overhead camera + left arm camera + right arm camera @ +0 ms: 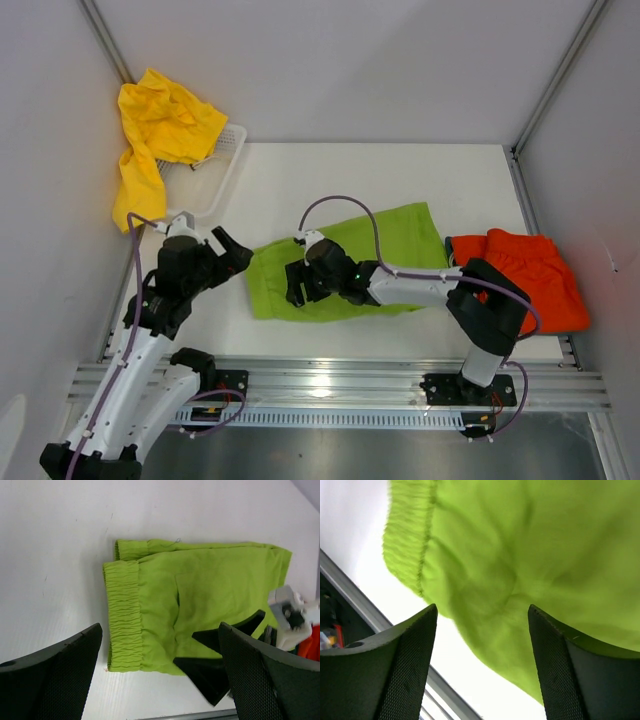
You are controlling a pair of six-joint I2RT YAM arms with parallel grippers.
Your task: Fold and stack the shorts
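The lime green shorts [390, 245] lie folded flat at the table's middle, elastic waistband toward the left [122, 615]. My right gripper [297, 285] hovers over their near left corner, open; in the right wrist view [482, 609] the green cloth [520, 545] lies below and beyond its fingers, not pinched. My left gripper [235, 252] is open just left of the waistband, nothing between its fingers [160, 630]. Orange-red shorts [525, 275] lie folded at the right. Yellow shorts [160, 130] hang over the basket's rim at the back left.
A white plastic basket [215, 180] sits at the back left corner of the table. The table's metal front rail [330, 375] runs along the near edge, close under the right gripper. Grey walls enclose the left, back and right sides.
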